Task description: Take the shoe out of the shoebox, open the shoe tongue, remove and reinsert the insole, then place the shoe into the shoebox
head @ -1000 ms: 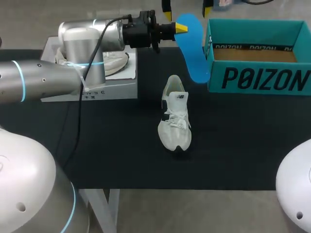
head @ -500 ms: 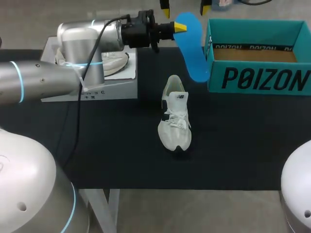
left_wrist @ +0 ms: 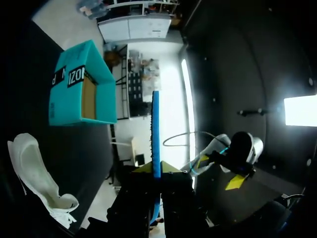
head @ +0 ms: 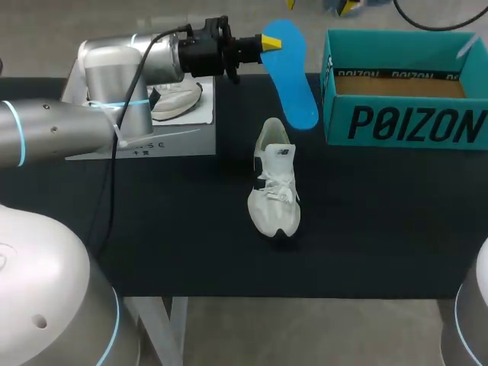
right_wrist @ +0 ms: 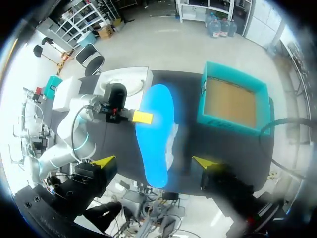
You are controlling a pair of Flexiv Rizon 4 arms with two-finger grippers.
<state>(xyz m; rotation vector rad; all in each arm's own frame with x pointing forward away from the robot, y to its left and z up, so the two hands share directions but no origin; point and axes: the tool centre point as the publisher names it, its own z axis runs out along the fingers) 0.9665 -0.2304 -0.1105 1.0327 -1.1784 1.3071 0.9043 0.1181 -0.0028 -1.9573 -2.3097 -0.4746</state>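
Note:
My left gripper [head: 268, 43] is shut on the toe end of a blue insole [head: 292, 80] and holds it in the air at the back of the table, between the white shoe [head: 274, 187] and the teal shoebox [head: 404, 114]. In the left wrist view the insole [left_wrist: 156, 124] stands edge-on between the yellow tips [left_wrist: 156, 168]. The shoe lies on the black mat, toe toward the front edge. The shoebox [right_wrist: 232, 101] is open, showing only its brown floor. My right gripper [right_wrist: 154, 162] hangs high over the table, open wide, with the insole [right_wrist: 157, 134] a little below it.
A grey-white box [head: 152, 133] with a second white shoe [head: 179, 95] on it stands at the back left, under my left arm. The black mat [head: 191, 244] covers the table to its front edge.
My left gripper has carried the insole a little to the left, away from the shoebox. The right gripper's yellow tips have shifted along the head view's top edge.

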